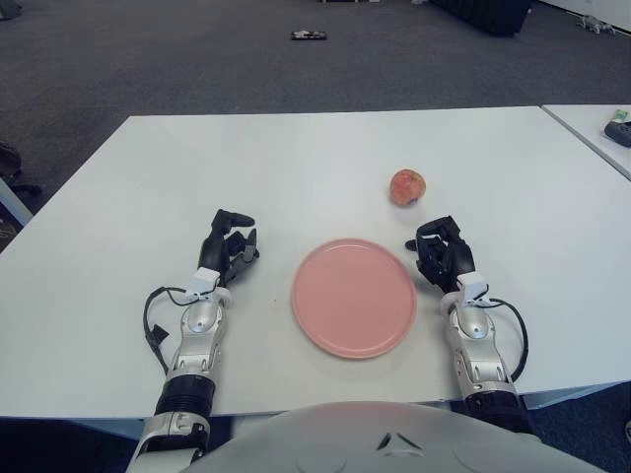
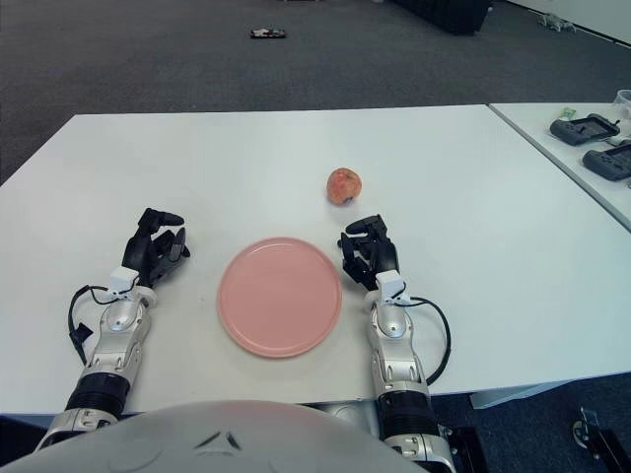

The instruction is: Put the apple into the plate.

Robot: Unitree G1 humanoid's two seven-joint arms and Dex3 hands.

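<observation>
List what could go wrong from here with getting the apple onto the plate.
1. The apple is round and sits free on the white table; a clumsy touch from the right hand, just short of it, could likely roll it away.
2. The pink plate lies right beside that hand and looks shallow, so the wrist might nudge it, or a dropped apple could roll off.
3. The left hand rests across the plate, too far to help.

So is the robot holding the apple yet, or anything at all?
No, nothing is held. The apple sits alone on the table, just beyond the right robot hand. The left robot hand rests empty beside the plate.
</observation>
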